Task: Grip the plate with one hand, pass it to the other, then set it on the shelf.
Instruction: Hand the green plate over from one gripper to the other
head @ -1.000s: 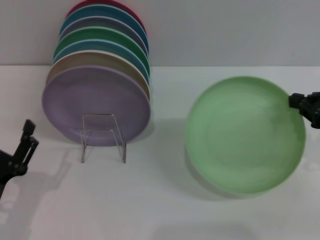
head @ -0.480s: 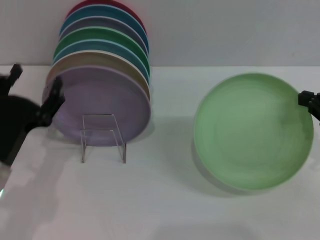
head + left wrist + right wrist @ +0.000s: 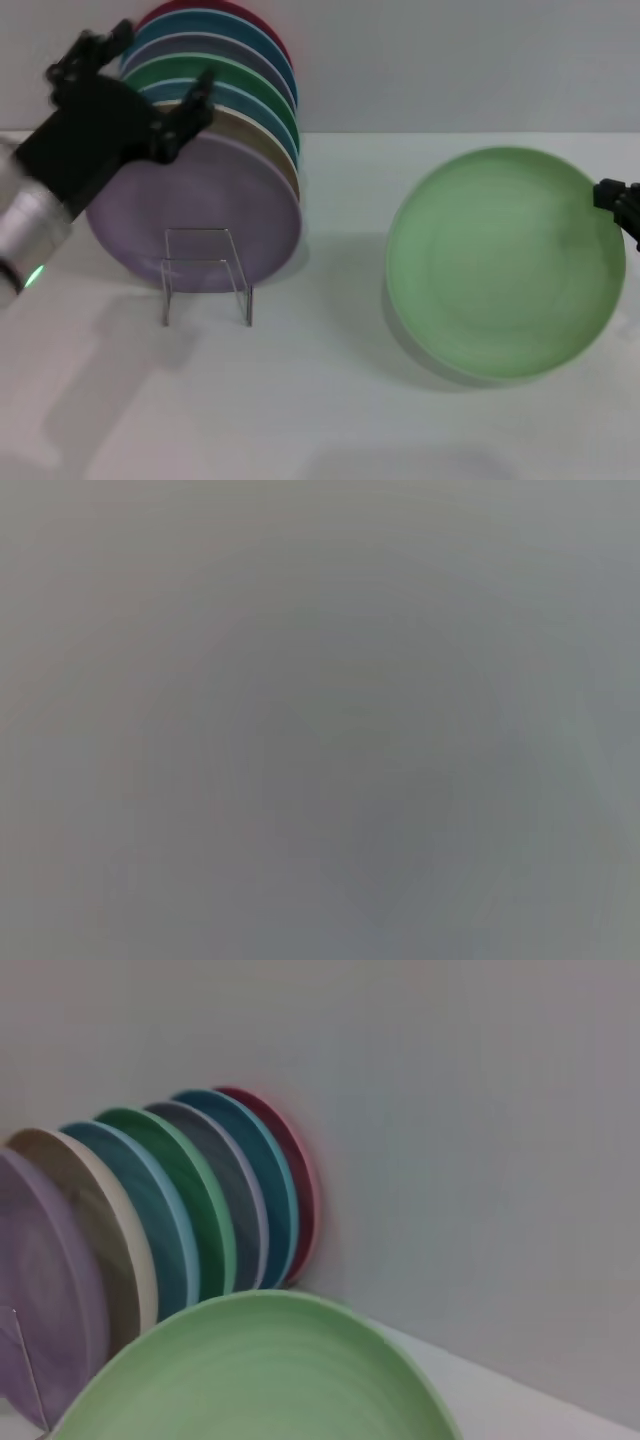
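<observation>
Here, the clear wire rack [image 3: 207, 272] on the white table [image 3: 300, 400] holds a row of plates standing on edge, leaning back toward the wall. Front to back: lilac plate [image 3: 195, 225], beige plate [image 3: 262, 135], teal, darker green plate [image 3: 225, 72], grey-blue, blue, and a red plate [image 3: 215, 8] last. The right wrist view shows the same row edge-on, the red one nearest the wall.

The light green plate [image 3: 503, 262] is off to my right, well apart from the rack. It is tilted, its face turned toward the head camera and its shadow thrown on the table beneath (being round, it has no long axis to note). In the right wrist view its rim [image 3: 260, 1305] arcs across the foreground, below the racked row.

My right gripper [image 3: 617, 203] sits at the plate's right edge, pinching the rim; only a black tip of it shows.

My left gripper [image 3: 140, 75] is up in front of the top of the racked plates, fingers spread wide, one tip near the red plate's edge, the other over the green and teal ones. The silver forearm behind it carries a green light [image 3: 33, 275].

Left wrist view is a flat grey blur; nothing readable there.
</observation>
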Motion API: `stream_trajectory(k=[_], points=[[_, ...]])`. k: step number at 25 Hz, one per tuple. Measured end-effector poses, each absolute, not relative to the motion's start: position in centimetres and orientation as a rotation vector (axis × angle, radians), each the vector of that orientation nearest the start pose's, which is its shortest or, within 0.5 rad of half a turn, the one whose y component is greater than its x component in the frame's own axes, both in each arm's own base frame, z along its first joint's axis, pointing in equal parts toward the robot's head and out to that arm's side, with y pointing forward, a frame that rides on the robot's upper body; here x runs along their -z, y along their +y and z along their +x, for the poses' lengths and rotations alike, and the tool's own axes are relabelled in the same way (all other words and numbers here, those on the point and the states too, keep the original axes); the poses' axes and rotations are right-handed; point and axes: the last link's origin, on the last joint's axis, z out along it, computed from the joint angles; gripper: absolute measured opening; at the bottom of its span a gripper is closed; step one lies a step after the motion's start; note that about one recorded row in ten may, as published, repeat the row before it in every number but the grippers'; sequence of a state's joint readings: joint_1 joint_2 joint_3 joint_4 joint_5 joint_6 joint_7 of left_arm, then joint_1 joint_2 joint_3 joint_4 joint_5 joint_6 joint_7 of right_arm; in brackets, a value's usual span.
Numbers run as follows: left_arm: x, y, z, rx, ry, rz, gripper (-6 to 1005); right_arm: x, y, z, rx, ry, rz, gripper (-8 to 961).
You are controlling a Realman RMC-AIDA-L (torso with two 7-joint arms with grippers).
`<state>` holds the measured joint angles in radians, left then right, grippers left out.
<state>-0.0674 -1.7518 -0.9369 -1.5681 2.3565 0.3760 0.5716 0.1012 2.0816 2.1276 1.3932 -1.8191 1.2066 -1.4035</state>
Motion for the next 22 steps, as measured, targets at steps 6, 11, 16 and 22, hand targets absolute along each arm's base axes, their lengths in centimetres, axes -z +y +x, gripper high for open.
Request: stream_trajectory(k=[6,11,16,22], points=[[-3.0,32.6,-12.7,0.514,-0.218,-2.088,801,-9.7,31.1,26.8,-0.453,0.515,-2.271,59],[-2.7,33.2,-10.4,0.464,-0.228,-2.223,801,-9.7,31.2,26.7,-0.435,0.464,-2.279,63],[-2.4,33.5,-8.6,0.47,-0.238,-2.407,801,-9.5,31.3,26.5,-0.423,0.426,-2.287,66],[-2.4,33.6,-8.5,0.466,-0.277,-2.553,801,-9.9,31.6,25.4,-0.431,0.34,-2.295,71]])
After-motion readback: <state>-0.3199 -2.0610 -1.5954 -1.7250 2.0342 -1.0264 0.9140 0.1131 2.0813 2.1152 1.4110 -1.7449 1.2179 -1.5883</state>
